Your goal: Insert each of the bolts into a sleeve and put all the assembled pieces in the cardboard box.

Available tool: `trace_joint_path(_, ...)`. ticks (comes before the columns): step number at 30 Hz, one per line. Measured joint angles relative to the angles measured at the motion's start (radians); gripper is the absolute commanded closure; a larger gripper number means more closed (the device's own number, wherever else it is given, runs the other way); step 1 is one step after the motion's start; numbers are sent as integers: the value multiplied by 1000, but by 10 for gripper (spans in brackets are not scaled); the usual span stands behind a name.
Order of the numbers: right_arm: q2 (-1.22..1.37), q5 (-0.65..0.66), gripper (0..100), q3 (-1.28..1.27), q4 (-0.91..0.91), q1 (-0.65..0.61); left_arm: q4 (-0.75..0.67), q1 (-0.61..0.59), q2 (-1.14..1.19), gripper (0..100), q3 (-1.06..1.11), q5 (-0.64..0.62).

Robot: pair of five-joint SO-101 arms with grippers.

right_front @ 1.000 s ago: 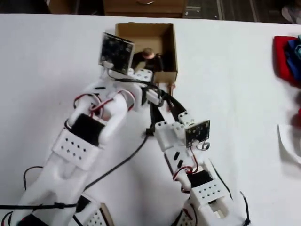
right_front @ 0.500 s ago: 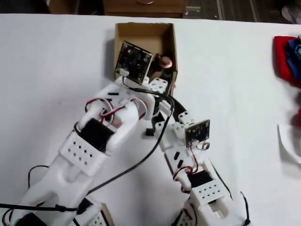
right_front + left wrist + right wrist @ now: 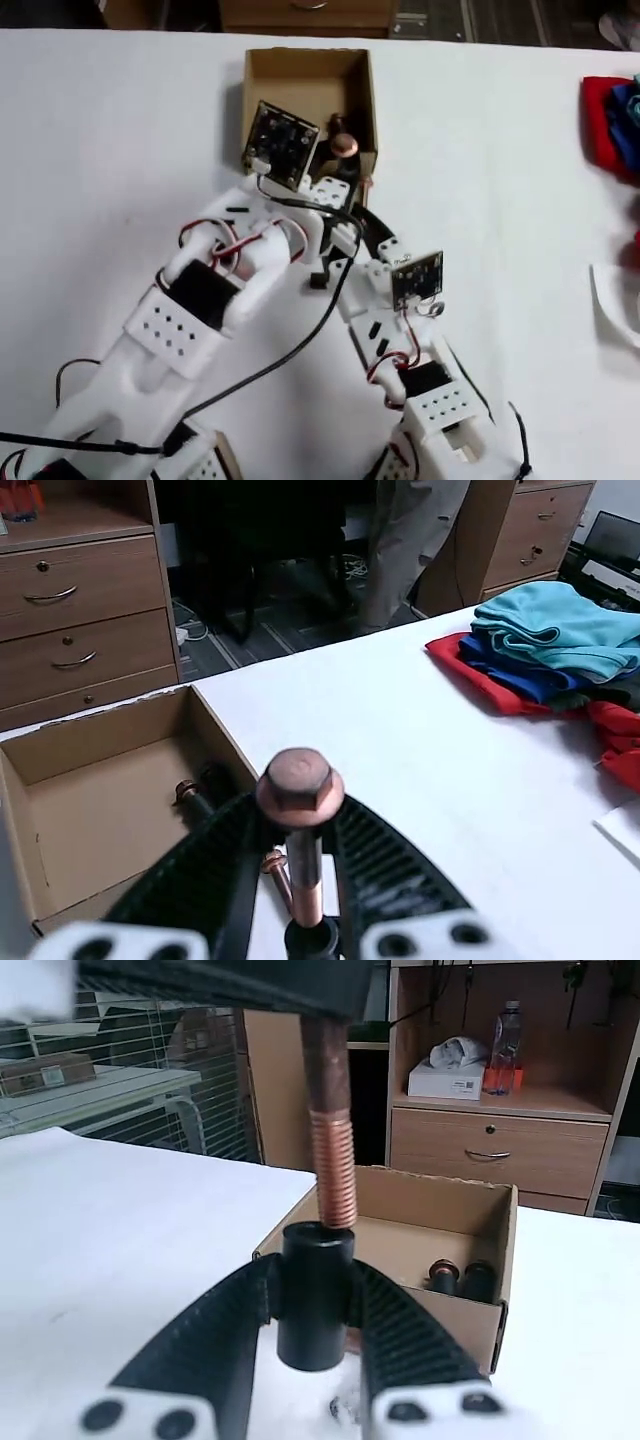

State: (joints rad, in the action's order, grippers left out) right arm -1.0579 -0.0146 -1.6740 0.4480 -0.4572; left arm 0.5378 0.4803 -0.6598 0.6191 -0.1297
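From above, the left arm [image 3: 200, 290] stretches from the near-left edge of the white table [image 3: 120, 130] up to the cardboard box [image 3: 300, 95], with its wrist bent over the box's near wall. The copper bolt [image 3: 345, 148] shows end-on here — its hex head faces the camera, so its long axis stands straight up and down at the box's near-right corner. The right arm [image 3: 425, 385] comes in from the near-right, folded low, and its wrist points toward the same spot under the left arm's wrist.

In the left wrist view, we see the left gripper [image 3: 298, 818] clamped on the bolt just under the head, with a black ribbed finger pressing each side. The shank drops vertically, head up, and its lower end sits in the mouth of the black sleeve [image 3: 310, 942]. Beyond it, the open box holds an assembled piece [image 3: 192, 796] lying against its wall. Folded clothes [image 3: 540, 645] lie well apart on the table.

In the right wrist view, the right gripper [image 3: 315, 1282] is closed on the sleeve, holding it upright between both fingers. The bolt's threaded end comes down from above and meets the sleeve's top opening — bolt and sleeve share one vertical line. Behind them stands the box, with two assembled pieces [image 3: 445, 1278] side by side on its floor, their ends toward us. A drawer cabinet [image 3: 495, 1155] stands in the room behind.
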Motion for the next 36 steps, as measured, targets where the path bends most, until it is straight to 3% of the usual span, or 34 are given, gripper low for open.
trace_joint_path(7,0,0,978,0,-2,2,11,0,0,974,-3,0)
trace_joint_path(18,0,0,978,0,-2,6,164,-2,0,974,-64,0)
trace_joint_path(31,-3,0,978,0,0,0,176,3,18,972,-61,-6)
trace_joint_path(36,-3,0,978,0,0,-2,180,-34,18,849,-61,-8)
